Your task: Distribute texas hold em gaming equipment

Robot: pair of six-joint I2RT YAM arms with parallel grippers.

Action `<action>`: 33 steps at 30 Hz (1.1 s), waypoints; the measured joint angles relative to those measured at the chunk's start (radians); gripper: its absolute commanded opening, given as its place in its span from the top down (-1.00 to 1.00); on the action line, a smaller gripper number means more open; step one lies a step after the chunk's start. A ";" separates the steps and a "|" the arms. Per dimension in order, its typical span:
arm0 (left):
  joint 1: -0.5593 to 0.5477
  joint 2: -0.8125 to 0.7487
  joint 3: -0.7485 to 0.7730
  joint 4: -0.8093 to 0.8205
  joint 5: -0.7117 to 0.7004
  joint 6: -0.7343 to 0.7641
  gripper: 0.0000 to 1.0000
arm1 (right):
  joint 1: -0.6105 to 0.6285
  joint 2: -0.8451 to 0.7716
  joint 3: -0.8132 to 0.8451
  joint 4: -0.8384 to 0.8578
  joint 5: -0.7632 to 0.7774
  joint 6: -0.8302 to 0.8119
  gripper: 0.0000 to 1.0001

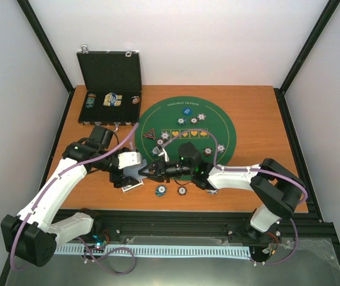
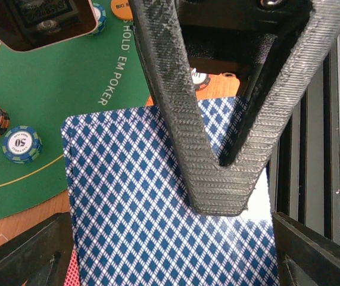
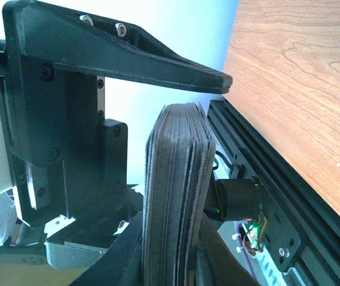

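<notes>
**Fig. 1.** Deck (image 3: pixel 175 196) of blue-backed cards, seen edge-on, clamped through its thickness by my right gripper (image 1: pixel 155 171) over the near edge of the table (image 1: pixel 259 113), just off the green mat (image 1: pixel 158 116). My left gripper (image 2: pixel 172 238) straddles the pack with jaws wide, one finger visibly clear of the card edges (so gripping nothing). I judge each card light, thin, slick and bendy. It is best pinched across its long edges at the free end, sliding the top one off singly.

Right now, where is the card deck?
The card deck is clamped in the right gripper, centre of the right wrist view. From above, that is left of centre, off the near-left edge of the green mat.
</notes>
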 measured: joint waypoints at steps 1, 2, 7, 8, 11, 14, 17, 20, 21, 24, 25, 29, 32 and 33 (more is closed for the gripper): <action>0.000 0.000 0.000 0.000 -0.002 0.000 -0.78 | 0.000 0.001 0.002 -0.003 0.000 0.000 0.94; 0.000 -0.001 0.000 0.000 -0.003 0.000 -0.76 | 0.000 0.002 0.004 -0.007 0.000 -0.002 0.94; 0.000 -0.005 0.000 0.000 -0.017 -0.002 -0.74 | 0.000 0.003 0.014 -0.017 0.002 -0.007 0.94; 0.000 -0.005 0.000 0.000 -0.020 -0.003 -0.75 | 0.000 0.003 0.014 -0.022 0.004 -0.008 0.95; 0.000 -0.007 0.000 0.001 -0.029 -0.009 -0.76 | 0.000 0.003 0.019 -0.048 0.010 -0.015 0.94; 0.000 -0.018 0.000 0.002 -0.037 -0.015 -0.76 | 0.000 0.006 0.032 -0.069 0.016 -0.023 0.95; 0.000 -0.027 0.000 0.003 -0.043 -0.017 -0.74 | 0.000 0.010 0.040 -0.076 0.024 -0.024 0.94; 0.000 -0.027 -0.003 0.004 -0.055 -0.016 -0.68 | 0.003 0.021 0.048 -0.075 0.028 -0.025 0.94; 0.000 -0.026 -0.006 0.005 -0.058 -0.016 -0.66 | 0.005 0.025 0.048 -0.075 0.029 -0.024 0.95; 0.000 -0.014 -0.013 0.005 -0.069 -0.014 -0.54 | 0.011 0.035 0.048 -0.075 0.029 -0.024 0.94; 0.000 -0.009 -0.014 0.006 -0.074 -0.014 -0.50 | 0.014 0.039 0.048 -0.075 0.029 -0.024 0.95; -0.001 0.008 -0.019 0.005 -0.084 -0.010 -0.42 | 0.016 0.042 0.049 -0.074 0.043 -0.022 0.94; -0.001 0.011 -0.019 0.006 -0.087 -0.009 -0.44 | 0.016 0.046 0.049 -0.072 0.047 -0.021 0.95; -0.001 0.011 -0.020 0.006 -0.087 -0.010 -0.47 | 0.016 0.047 0.049 -0.070 0.047 -0.021 0.94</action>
